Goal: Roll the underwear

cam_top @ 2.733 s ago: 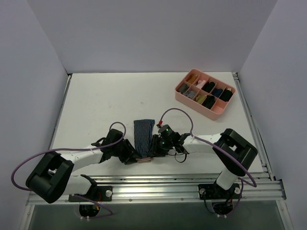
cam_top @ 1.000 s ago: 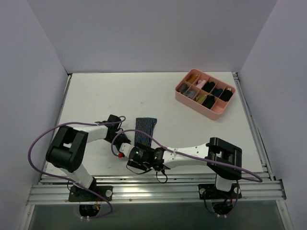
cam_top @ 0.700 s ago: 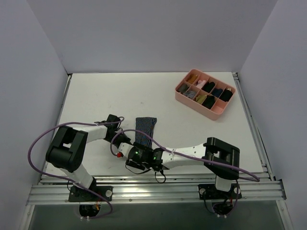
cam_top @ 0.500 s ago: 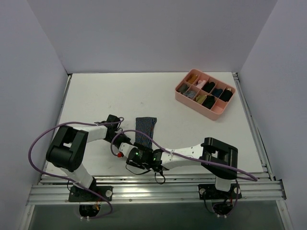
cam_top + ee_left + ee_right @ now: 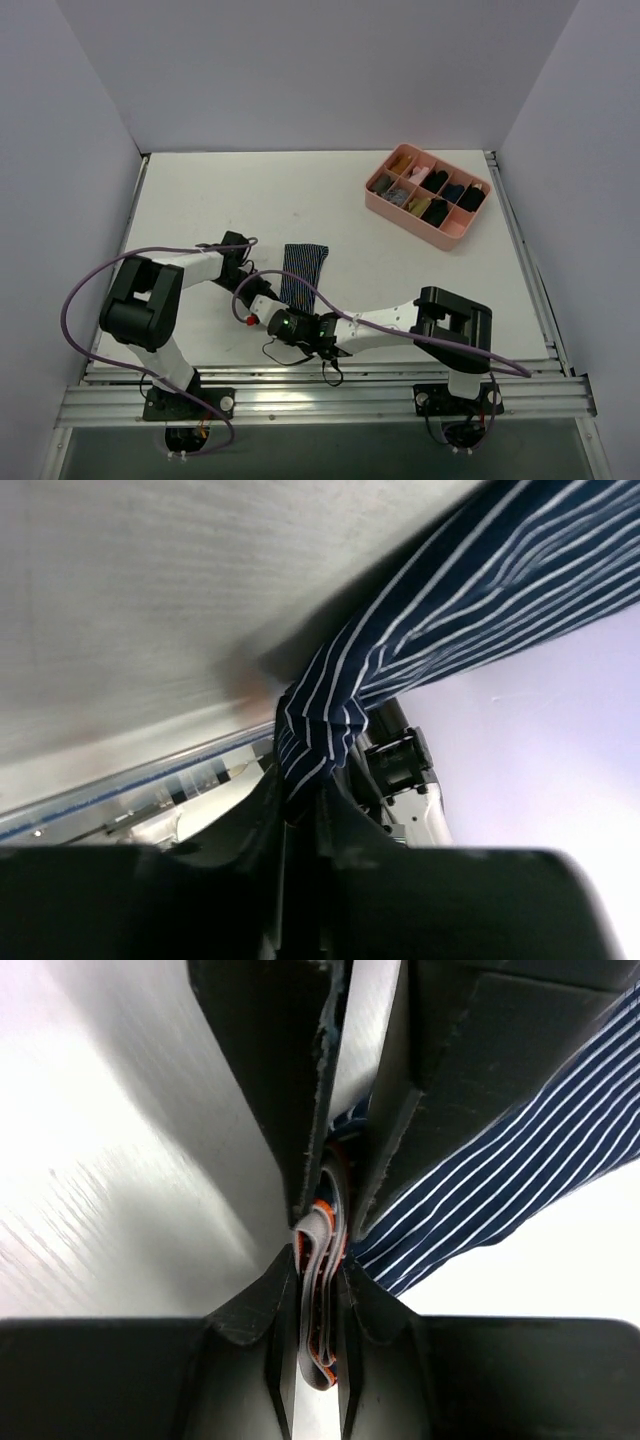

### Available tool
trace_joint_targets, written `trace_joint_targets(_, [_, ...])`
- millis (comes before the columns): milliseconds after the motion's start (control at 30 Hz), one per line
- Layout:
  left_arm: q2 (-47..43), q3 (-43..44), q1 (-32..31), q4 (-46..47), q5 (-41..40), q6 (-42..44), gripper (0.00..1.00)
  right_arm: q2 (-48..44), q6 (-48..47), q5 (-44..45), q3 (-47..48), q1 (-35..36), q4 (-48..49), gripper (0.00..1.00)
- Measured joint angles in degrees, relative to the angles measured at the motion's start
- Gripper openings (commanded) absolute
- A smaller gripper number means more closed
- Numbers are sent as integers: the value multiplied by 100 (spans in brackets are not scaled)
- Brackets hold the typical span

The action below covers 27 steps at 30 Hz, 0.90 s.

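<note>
The underwear (image 5: 301,268), navy with thin light pinstripes, lies as a narrow strip left of the table's middle. Its near end is caught between both grippers. My left gripper (image 5: 260,281) reaches in from the left. In the left wrist view it (image 5: 304,792) is shut on a bunched fold of the striped cloth (image 5: 470,610). My right gripper (image 5: 268,307) reaches in from the right, low over the table. In the right wrist view it (image 5: 322,1252) is shut on the folded grey and orange-red waistband (image 5: 318,1345), with striped cloth (image 5: 520,1170) trailing away.
A pink divided tray (image 5: 414,220) with small dark and light rolled bundles stands at the back right. The metal rail (image 5: 330,385) runs along the near edge. The right forearm (image 5: 380,322) lies across the table's near middle. White walls close in on three sides.
The left arm has moved back and the right arm has swung left since the oldest frame, and the right gripper has only just closed on the underwear's near end. In the last second the left wrist has edged farther back and the right gripper slightly left.
</note>
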Motion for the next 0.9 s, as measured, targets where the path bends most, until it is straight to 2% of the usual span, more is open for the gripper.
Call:
trace_joint_targets(100, [-22,258,140,-455,-157,216,35,0,39,-236,186,-63,-94,0])
trace_joint_targets(333, [-308,752,885,-1073,-1034,804,43,0,372,-1690,632,-533,-857,0])
trace_joint_targets(567, [-459,514,1128,-1215,-1462,1126,44,240,708,-3322,1276,-1294,-1537,0])
trace_joint_targets(900, [-1377,-376,1110,-409,-1346,1062,47,1191,1272,-5949,2013,-2564,-1845,0])
